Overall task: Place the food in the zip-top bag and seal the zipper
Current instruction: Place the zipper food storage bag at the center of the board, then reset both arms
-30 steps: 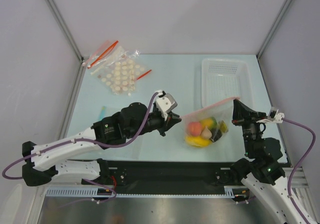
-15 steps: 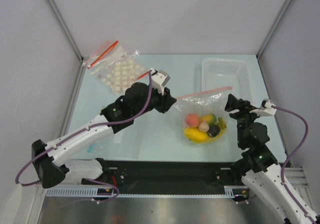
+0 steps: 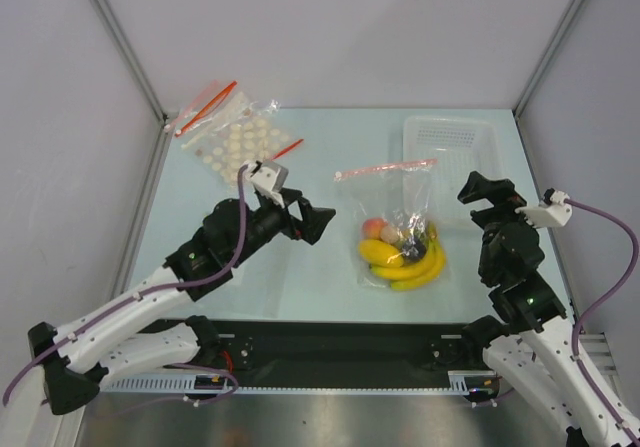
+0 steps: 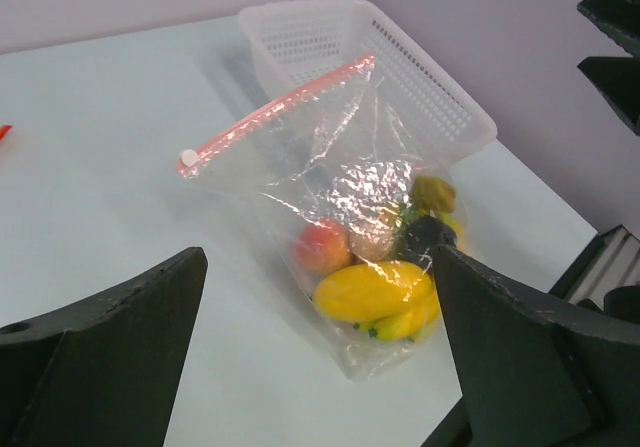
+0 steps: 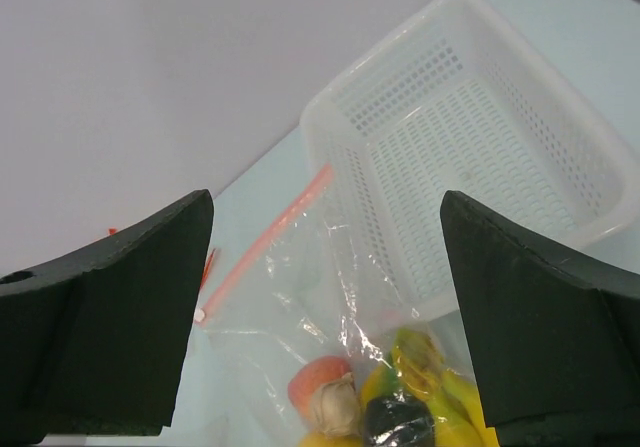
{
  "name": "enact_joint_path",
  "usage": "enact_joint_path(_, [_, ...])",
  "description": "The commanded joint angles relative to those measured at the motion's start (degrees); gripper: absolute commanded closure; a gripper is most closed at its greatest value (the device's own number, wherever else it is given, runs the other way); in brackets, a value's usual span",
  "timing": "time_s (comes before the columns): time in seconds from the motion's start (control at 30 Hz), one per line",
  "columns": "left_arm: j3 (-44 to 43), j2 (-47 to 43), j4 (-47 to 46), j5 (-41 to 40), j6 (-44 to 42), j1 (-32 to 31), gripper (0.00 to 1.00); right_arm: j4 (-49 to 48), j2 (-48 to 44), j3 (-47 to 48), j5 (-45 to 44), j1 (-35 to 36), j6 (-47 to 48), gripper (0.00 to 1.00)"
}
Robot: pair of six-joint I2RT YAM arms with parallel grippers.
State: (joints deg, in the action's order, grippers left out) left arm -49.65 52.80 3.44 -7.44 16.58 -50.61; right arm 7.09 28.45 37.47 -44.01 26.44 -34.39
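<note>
The zip-top bag (image 3: 395,227) lies on the table between both arms, free of them. Inside it is the food: yellow banana bunch (image 3: 415,269), peach (image 3: 372,229), mango (image 4: 375,289), a dark piece (image 5: 400,422) and a beige piece (image 5: 333,407). Its pink-red zipper (image 3: 385,169) runs as one straight strip along the far edge, with a white tab at its left end (image 4: 187,157). My left gripper (image 3: 312,219) stands open left of the bag, empty. My right gripper (image 3: 483,192) stands open right of it, empty. Both wrist views show wide black fingers (image 4: 100,347) (image 5: 540,317) framing the bag.
A white perforated basket (image 3: 412,157) stands behind and right of the bag, almost touching it (image 4: 450,107). A second clear bag of cream discs (image 3: 240,142) with red strips lies at the back left. Grey walls close in both sides.
Both grippers have opened and let go of the bag's zipper ends, then drawn back. The bag has dropped and settled on the table, shifted slightly left.
</note>
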Motion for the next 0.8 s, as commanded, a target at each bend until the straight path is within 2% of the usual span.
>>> enact_joint_path(0.0, [6.9,-5.33,-8.7,-4.94,2.32,0.07,0.0,3.63,2.13,1.99,-3.36,-0.07,-5.68,0.0])
enact_joint_path(0.23, [9.57,-6.74,-9.68,-7.85,1.7,0.16,0.0,2.75,2.32,1.81,-1.26,-0.07,-7.09,0.0])
enact_joint_path(0.47, [8.61,-2.0,-9.6,-10.57,0.74,0.16,0.0,1.34,6.08,4.09,7.87,-0.07,-5.78,0.0])
enact_joint_path(0.57, [8.51,-1.82,-9.68,-10.57,0.56,0.16,0.0,3.18,7.58,7.17,12.17,-0.07,-2.0,0.0])
enact_joint_path(0.6, [9.04,-1.99,-10.03,-10.66,0.3,0.16,0.0,3.63,7.68,7.78,12.89,-0.07,2.18,0.0])
enact_joint_path(0.77, [10.01,-2.0,-10.91,-13.12,-0.85,0.16,0.0,1.44,6.89,3.76,9.82,-0.42,3.54,0.0])
